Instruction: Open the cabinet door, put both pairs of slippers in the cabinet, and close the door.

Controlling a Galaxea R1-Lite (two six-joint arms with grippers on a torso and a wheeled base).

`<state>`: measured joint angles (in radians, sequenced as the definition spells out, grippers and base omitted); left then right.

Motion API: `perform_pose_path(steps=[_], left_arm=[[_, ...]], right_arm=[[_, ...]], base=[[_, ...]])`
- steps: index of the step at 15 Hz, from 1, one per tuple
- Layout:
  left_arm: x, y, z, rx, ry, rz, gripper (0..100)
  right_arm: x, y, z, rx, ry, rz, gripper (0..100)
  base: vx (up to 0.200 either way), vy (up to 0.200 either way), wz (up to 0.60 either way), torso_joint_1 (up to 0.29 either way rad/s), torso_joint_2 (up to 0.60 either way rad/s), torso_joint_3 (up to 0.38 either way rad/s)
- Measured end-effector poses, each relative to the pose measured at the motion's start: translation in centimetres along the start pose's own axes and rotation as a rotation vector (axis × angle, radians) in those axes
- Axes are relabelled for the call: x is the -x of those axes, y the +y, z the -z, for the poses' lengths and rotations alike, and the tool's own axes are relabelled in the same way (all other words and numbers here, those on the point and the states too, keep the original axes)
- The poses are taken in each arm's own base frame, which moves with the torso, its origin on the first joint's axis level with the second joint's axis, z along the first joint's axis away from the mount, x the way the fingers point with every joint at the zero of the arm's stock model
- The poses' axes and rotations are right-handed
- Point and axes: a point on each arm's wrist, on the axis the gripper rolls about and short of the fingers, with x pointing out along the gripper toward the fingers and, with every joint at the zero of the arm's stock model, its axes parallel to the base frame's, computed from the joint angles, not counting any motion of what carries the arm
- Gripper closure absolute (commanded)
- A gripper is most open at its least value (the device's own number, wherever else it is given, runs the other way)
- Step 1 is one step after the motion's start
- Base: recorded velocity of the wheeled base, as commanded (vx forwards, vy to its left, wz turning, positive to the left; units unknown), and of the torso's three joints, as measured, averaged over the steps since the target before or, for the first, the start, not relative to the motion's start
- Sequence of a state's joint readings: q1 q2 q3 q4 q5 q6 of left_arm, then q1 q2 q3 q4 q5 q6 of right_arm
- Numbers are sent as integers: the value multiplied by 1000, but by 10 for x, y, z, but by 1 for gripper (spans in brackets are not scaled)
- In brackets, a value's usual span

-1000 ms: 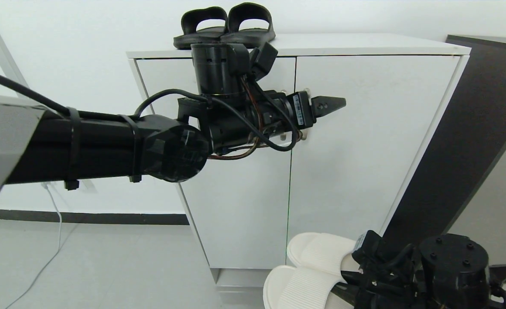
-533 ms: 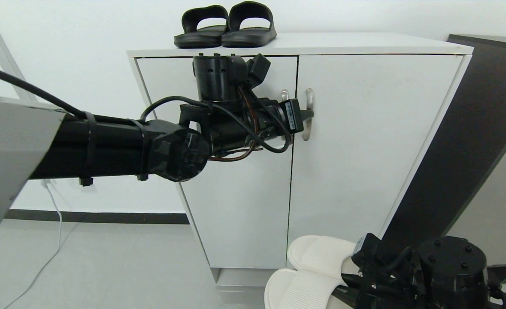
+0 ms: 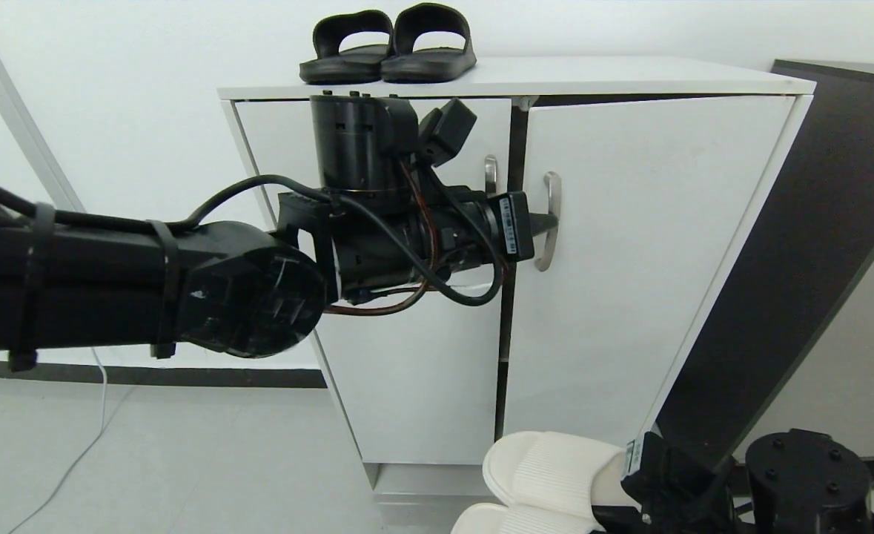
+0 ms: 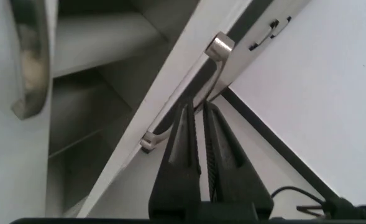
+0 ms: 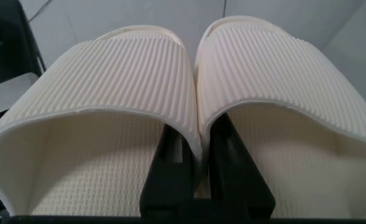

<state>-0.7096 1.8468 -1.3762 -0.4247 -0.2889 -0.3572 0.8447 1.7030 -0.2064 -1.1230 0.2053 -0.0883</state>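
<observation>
**At the cabinet front: right door ajar, fingers hooked at its handle**

On the cabinet (image 3: 407,371), the right door (image 3: 629,259) stands slightly ajar, with a dark gap along its left edge. The left gripper (image 4: 195,112) has its fingers almost together, and the tips seem hooked behind the metal handle (image 3: 552,189). The door looks like a light, stiff hinged panel. The smooth bar is the place to pull, though fingers may slide along it. Near and low on the right, the right gripper (image 5: 195,140) is clamped on the touching inner walls of the white slippers (image 5: 127,74), which look soft and light. Black slippers (image 3: 388,48) sit on the cabinet top, far left.
</observation>
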Motion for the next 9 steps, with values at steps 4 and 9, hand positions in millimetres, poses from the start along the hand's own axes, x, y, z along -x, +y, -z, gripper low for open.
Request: perform_pose_path(steps=[4,9], left_arm=[[18,-11,1,-11,-21,23,100],[44,-8,7,-2,-37,3,100]], right_arm=[[5,4,6,1,7,-52,100],[8,10,11,30,28,-79,100]], base=[[0,0,0,0,0,0],[0,0,0,0,0,0]])
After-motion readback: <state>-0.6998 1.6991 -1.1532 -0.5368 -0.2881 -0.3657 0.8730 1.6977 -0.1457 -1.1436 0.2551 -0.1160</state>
